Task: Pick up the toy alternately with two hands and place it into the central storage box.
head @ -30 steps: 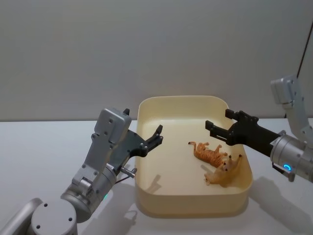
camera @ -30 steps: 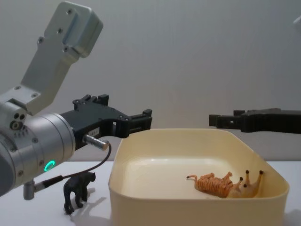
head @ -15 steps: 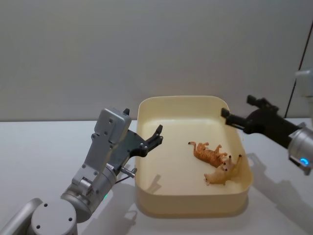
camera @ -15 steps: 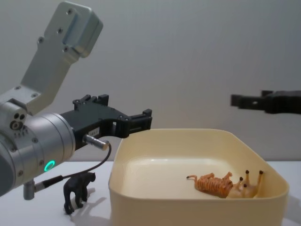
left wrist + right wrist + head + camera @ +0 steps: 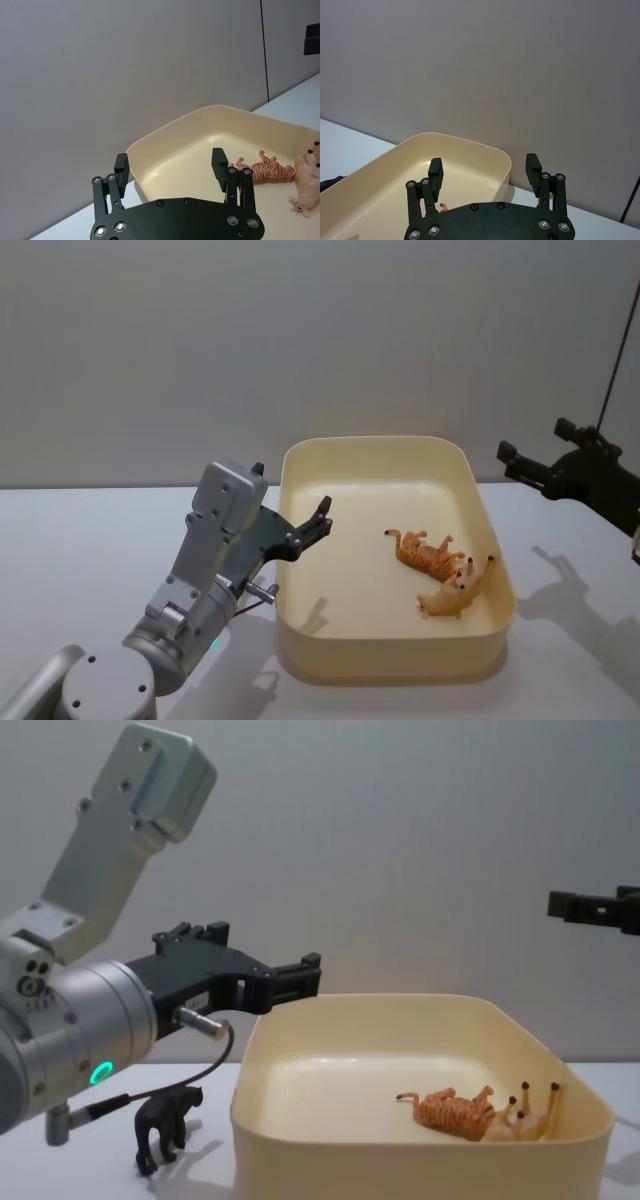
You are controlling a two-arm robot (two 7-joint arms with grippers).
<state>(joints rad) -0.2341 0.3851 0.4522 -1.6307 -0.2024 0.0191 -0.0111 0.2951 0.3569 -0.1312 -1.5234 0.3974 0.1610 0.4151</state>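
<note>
The cream-yellow central storage box (image 5: 390, 665) stands mid-table. Inside it an orange striped tiger toy (image 5: 425, 552) and a tan animal toy (image 5: 458, 592) lie on their sides near the right wall. A small black animal toy (image 5: 165, 1122) stands on the table just left of the box. My left gripper (image 5: 318, 520) hovers open and empty over the box's left rim. My right gripper (image 5: 537, 443) hangs open and empty in the air beyond the box's right rim. From the left wrist, the open left gripper (image 5: 170, 160) faces the box (image 5: 165, 131) and the tiger (image 5: 265, 170).
The white table (image 5: 90, 540) runs out to both sides of the box under a plain grey wall. A thin black cable (image 5: 615, 360) hangs at the far right. My left arm's silver body with its green ring light (image 5: 100, 1072) fills the near left.
My right gripper has drawn back to the right and slightly up, from over the toys in the box to outside its right rim. The left arm and the toys have stayed put.
</note>
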